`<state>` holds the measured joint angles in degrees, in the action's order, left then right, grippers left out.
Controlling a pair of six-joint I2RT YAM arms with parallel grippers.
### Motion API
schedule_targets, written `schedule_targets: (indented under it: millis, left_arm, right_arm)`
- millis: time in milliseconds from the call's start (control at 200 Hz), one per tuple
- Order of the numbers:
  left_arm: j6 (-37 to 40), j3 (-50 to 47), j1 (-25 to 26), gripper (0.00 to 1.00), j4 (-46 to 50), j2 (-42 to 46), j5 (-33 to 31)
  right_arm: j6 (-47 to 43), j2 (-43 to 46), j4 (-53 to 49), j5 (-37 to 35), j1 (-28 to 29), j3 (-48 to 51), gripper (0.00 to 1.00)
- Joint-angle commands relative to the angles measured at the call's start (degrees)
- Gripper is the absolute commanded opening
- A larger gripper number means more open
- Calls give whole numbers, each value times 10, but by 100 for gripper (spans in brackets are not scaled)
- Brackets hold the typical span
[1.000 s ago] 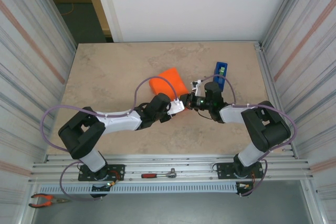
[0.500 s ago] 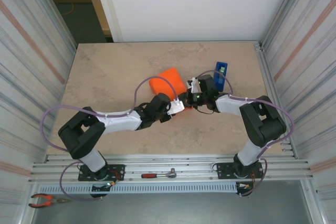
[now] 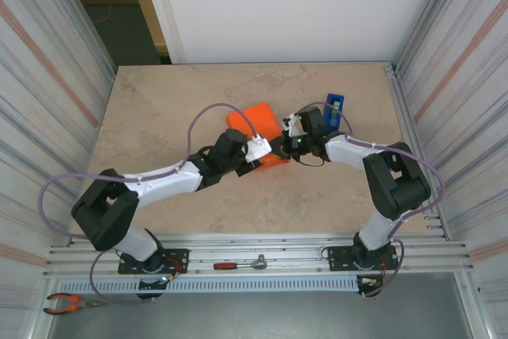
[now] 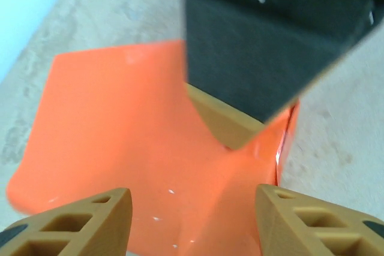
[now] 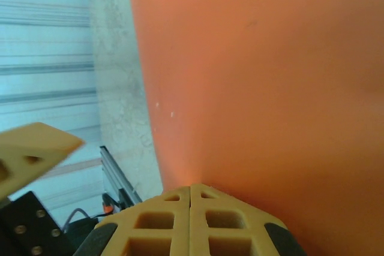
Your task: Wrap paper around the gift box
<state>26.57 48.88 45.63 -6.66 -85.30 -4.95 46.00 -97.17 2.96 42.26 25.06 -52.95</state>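
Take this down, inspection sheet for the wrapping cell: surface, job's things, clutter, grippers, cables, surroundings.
Surface: table, beige stone pattern, no spills seen.
Job's things: paper, orange, folded into a bundle mid-table.
Clutter: blue tape dispenser right of the paper; red-handled tool and pliers on the near rails.
Grippers: left gripper open, fingers apart over the paper; right gripper shut, tip against the paper.
Cables: purple cables loop along both arms.
Surroundings: corrugated side walls, white back wall.
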Motion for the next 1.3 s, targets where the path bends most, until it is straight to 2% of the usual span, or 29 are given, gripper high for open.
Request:
schedule_targets:
  millis: [0, 60, 150, 346, 626, 701, 862, 1122, 1293]
  left_arm:
    - [-48, 21, -16, 58, 3, 42, 26]
    - [-74, 15, -27, 60, -3, 55, 27]
    - [-127, 3, -46, 63, -17, 71, 26]
    - [-252, -4, -104, 74, -9, 79, 9]
    - [-404, 53, -182, 83, 45, 12, 76]
    - [-441, 77, -195, 83, 59, -19, 98]
    - [-501, 138, -201, 83, 86, -86, 119]
    - [-556, 199, -213, 84, 97, -171, 118]
    - [-559, 223, -215, 84, 96, -216, 115]
  right_arm:
    - [15, 14, 5, 27, -11, -21, 0]
    - [20, 23, 13, 33, -19, -23, 0]
    - [22, 35, 10, 35, -31, -27, 6]
    - [15, 66, -1, 14, -62, -11, 33]
    - [-8, 94, -39, -42, -82, 3, 53]
    - [-8, 108, -43, -58, -83, 6, 64]
    - [3, 139, -78, -118, -88, 0, 100]
    - [40, 161, -216, -204, -83, -92, 98]
    - [73, 198, -250, -231, -76, -126, 98]
